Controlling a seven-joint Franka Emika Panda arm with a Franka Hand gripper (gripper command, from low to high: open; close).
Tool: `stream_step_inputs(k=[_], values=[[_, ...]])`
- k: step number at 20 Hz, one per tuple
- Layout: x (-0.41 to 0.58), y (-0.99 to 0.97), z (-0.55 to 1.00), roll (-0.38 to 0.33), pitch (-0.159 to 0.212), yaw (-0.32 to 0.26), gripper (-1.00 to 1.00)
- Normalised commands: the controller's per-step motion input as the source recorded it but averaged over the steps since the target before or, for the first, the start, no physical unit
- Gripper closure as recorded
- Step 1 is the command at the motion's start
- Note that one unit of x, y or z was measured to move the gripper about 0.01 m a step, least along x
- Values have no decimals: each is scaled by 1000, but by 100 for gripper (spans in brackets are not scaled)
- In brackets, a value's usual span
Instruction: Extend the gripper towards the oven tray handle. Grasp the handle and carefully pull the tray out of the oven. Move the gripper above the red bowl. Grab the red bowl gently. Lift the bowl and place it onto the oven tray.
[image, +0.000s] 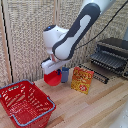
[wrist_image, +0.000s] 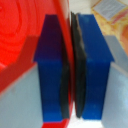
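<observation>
You face a light wooden table (image: 95, 107) set before pale woven screen panels (image: 25, 40), split by dark vertical seams, under soft, even light.

red bowl (image: 51, 78), red basket (image: 26, 103), yellow-orange box (image: 82, 80).

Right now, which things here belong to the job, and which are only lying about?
Job: blue-tipped gripper clamped on the red plastic bowl's rim; black and silver toaster oven; its dark wire tray.
Lying about: red plastic basket; yellow and red box; blue cup.
</observation>
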Motion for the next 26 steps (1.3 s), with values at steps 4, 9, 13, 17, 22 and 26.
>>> stream_step_inputs(k=[4, 9, 13, 17, 22, 26], values=[[376, -421, 932, 11, 2, -141, 100], [141, -739, 937, 70, 15, -86, 100], [40, -662, 640, 46, -14, -145, 100], [18, -319, 330, 0, -87, -295, 100], [17, -238, 247, 0, -111, -322, 100], [74, -526, 368, 0, -64, -231, 100]])
